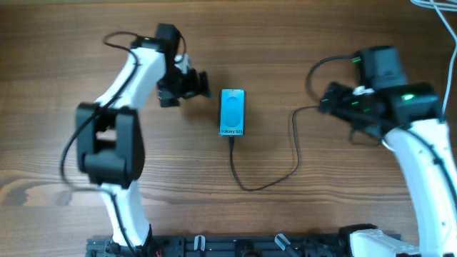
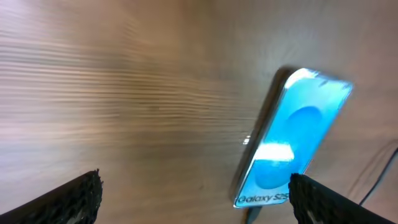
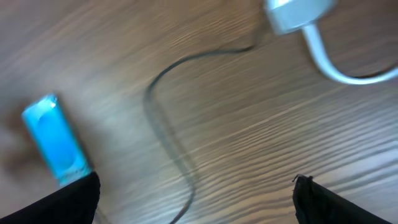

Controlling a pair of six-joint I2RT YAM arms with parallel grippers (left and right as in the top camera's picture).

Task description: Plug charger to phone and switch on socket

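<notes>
The phone lies flat at the table's middle, cyan screen up, "Galaxy S25" text at its near end. It also shows in the left wrist view and the right wrist view. The thin black charger cable runs from the phone's near end, loops forward, then goes right toward my right arm; it also shows in the right wrist view. One end of the white socket with its thick white cord shows only in the right wrist view. My left gripper is open just left of the phone. My right gripper is open and empty above the cable.
White cords hang at the back right corner. The right arm's own thicker black cable arcs behind it. The robots' base rail runs along the front edge.
</notes>
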